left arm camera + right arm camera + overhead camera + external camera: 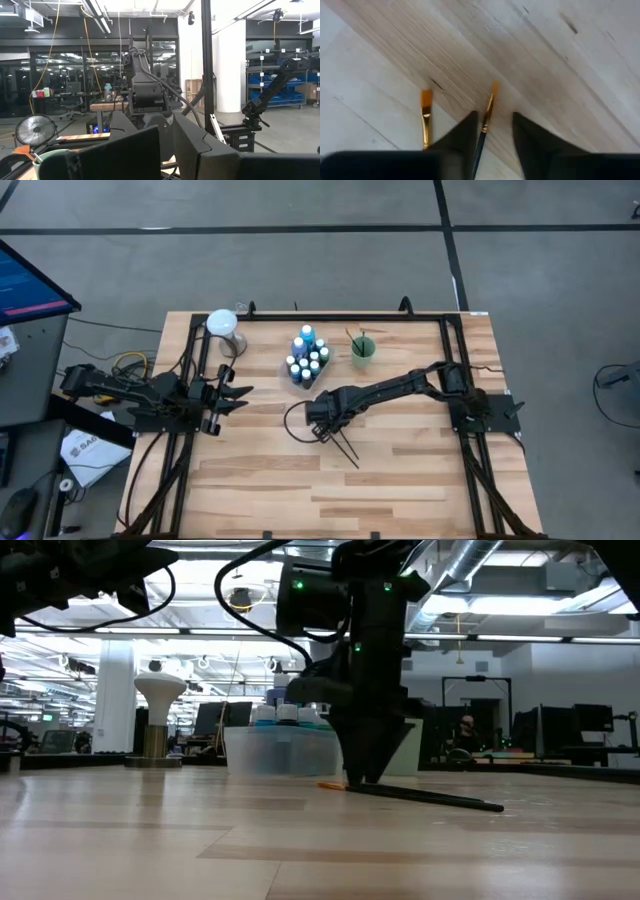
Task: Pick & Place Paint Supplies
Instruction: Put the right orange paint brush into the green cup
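Note:
Two thin dark brushes with orange tips lie flat on the wooden table, one (487, 107) between my right gripper's fingers and the other (426, 117) just beside them. My right gripper (494, 117) points straight down at the table's middle (322, 425). It is open, with one finger on each side of the first brush's metal neck. In the low view the brush handles (430, 798) run out from under the gripper. The small bottles stand in the clear tray (308, 358). My left gripper (235, 395) waits shut at the left side. My right gripper comes from above with its fingers across the brush, just behind the bristles (485, 125). The brush lies flat on the table close to one finger (467, 135). I cannot tell whether that finger touches it.
A green cup (362, 350) holding more brushes stands right of the tray, near the far edge. A white stand (222, 326) is at the far left. The near half of the table (330, 500) is bare wood.

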`<move>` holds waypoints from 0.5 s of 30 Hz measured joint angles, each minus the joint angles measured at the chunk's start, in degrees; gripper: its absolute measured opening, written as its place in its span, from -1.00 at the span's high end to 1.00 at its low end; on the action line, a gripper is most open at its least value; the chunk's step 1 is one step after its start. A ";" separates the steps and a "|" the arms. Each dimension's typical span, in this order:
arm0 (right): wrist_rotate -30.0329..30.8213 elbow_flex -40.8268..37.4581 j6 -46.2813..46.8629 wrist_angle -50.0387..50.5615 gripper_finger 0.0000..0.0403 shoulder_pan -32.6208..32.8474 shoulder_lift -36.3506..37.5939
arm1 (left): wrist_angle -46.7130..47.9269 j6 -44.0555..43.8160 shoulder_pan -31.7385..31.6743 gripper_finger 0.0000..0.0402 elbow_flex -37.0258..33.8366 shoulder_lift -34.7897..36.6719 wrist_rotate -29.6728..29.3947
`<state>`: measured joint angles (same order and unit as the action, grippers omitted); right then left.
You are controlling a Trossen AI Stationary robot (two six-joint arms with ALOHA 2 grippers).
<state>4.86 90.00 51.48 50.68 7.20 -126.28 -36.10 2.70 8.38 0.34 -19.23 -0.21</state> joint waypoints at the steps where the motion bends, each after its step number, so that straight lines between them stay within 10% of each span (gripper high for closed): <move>1: -0.09 0.00 -0.22 0.24 0.51 0.00 -0.02 | 0.00 -0.02 0.00 1.00 0.00 -0.02 0.00; 5: -0.72 -0.15 -1.03 1.00 0.92 -0.74 0.30 | 0.00 0.00 0.01 1.00 0.00 -0.02 0.01; 15: 1.69 -0.67 -3.88 -0.07 0.99 -1.39 2.28 | 0.00 -0.01 0.01 1.00 0.00 -0.01 0.00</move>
<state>6.55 89.33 47.59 50.62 5.81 -124.00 -36.10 2.69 8.39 0.34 -19.23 -0.21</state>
